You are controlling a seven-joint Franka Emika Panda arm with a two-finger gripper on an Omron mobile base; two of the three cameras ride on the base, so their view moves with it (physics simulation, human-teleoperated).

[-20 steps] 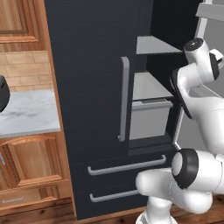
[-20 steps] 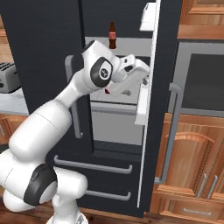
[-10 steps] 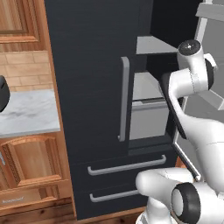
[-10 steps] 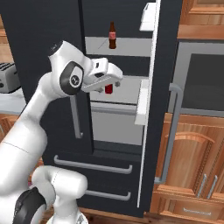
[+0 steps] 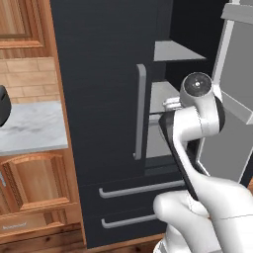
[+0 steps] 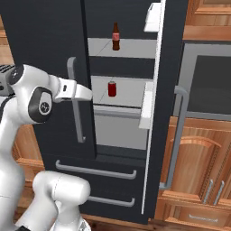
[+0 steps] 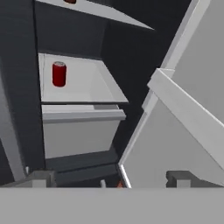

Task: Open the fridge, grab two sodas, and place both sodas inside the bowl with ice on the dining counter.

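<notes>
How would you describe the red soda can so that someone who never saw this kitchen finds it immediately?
Look into the dark fridge, whose right door stands open. Inside are two pale grey shelves, and the red can stands upright on the lower one. It is short and all red, unlike the slim brown bottle with a red label on the shelf above.
</notes>
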